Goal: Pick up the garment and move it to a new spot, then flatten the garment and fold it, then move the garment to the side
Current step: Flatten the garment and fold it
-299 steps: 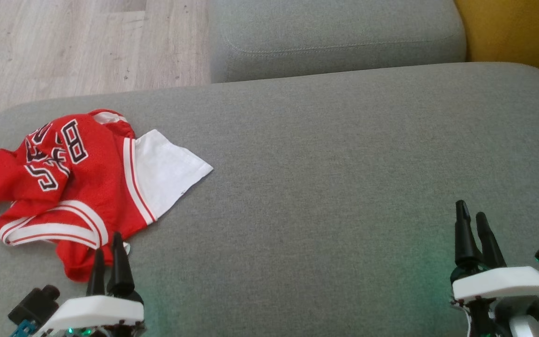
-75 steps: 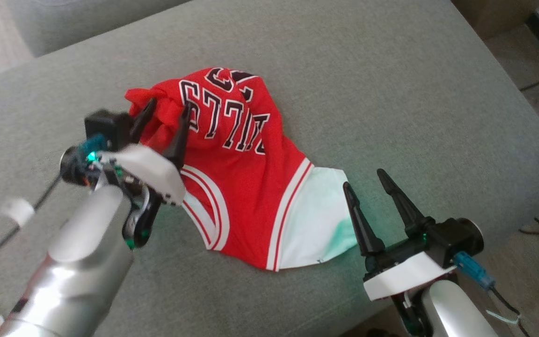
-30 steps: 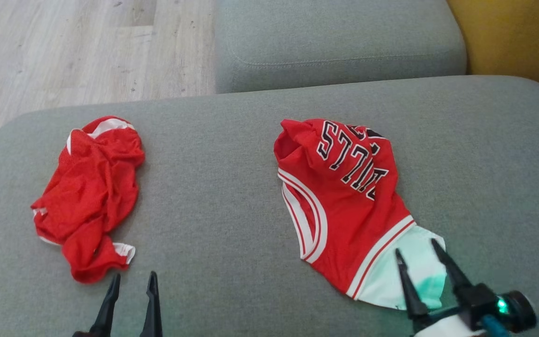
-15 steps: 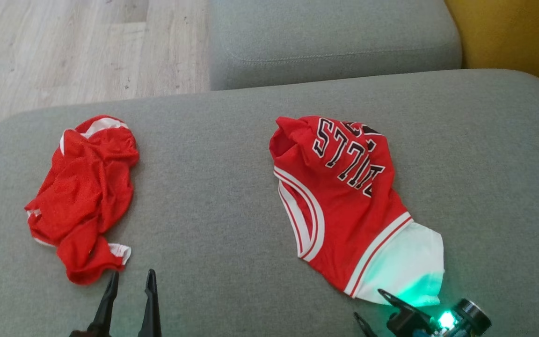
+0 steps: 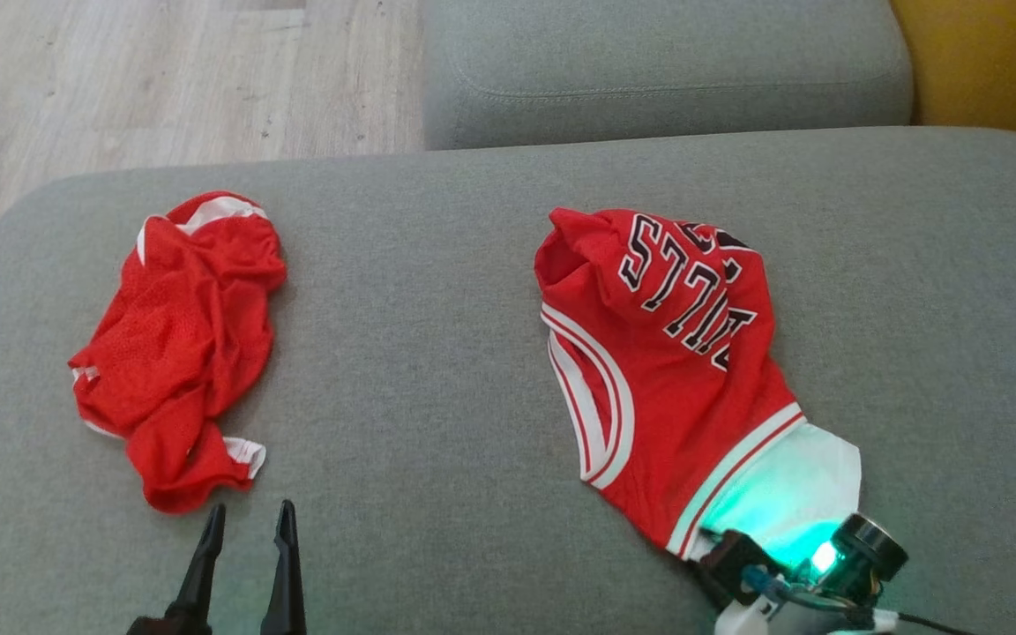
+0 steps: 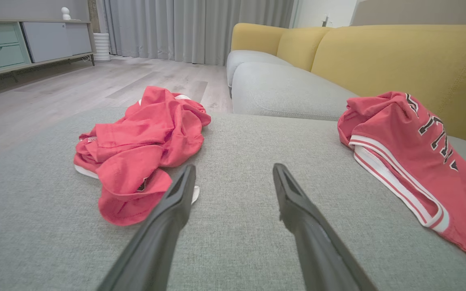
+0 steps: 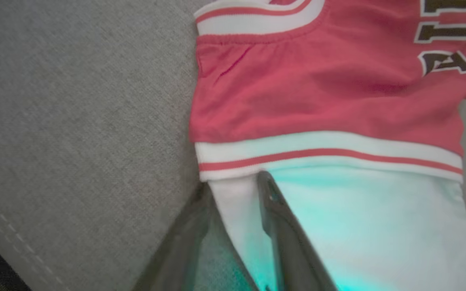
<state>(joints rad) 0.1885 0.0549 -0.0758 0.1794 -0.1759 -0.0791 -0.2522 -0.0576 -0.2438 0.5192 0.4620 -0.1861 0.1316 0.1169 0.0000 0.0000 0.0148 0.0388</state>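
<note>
Both right gripper (image 7: 235,182) fingers (image 7: 281,226) sit part-open astride the jersey's (image 5: 676,370) white hem (image 7: 358,226) edge, not yet clamped: pinch deep before pulling flat; left gripper (image 6: 234,169) gapes empty.

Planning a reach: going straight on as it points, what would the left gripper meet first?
Probably the white-trimmed near end of the crumpled red mesh garment, ahead of the left gripper; depth unclear, otherwise bare grey fabric cushion.

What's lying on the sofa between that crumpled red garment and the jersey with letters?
Nothing: only bare grey cushion lies between the crumpled red garment and the lettered jersey, as the head view and left wrist view show.
</note>
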